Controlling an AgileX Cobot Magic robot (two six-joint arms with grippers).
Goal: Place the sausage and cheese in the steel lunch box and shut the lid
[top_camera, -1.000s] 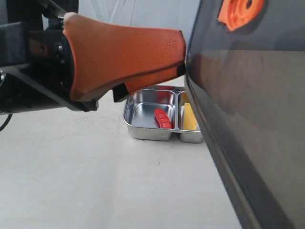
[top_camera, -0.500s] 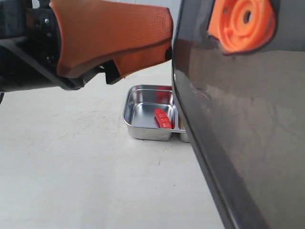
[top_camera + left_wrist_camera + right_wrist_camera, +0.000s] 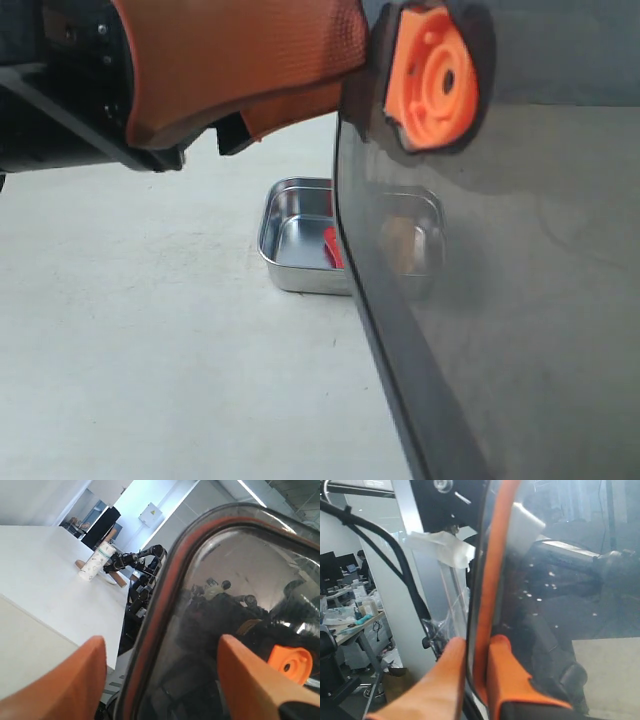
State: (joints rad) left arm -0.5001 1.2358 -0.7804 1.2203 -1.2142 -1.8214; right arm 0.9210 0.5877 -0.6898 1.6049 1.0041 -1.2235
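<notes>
smoky plastic lid held up on edge in front of the steel lunch box, covering its right part
the lid's orange valve faces out. right gripper pinches the lid's rim; left gripper is spread wide, the rim passing between its fingers. sausage lies in the box's larger compartment, cheese shows dimly through the lid in the smaller one. box sits on a pale table.

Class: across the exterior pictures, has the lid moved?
Yes. Measured against the unmoved steel lunch box, the lid has swept left across the view, now covering the box's right compartment.
</notes>
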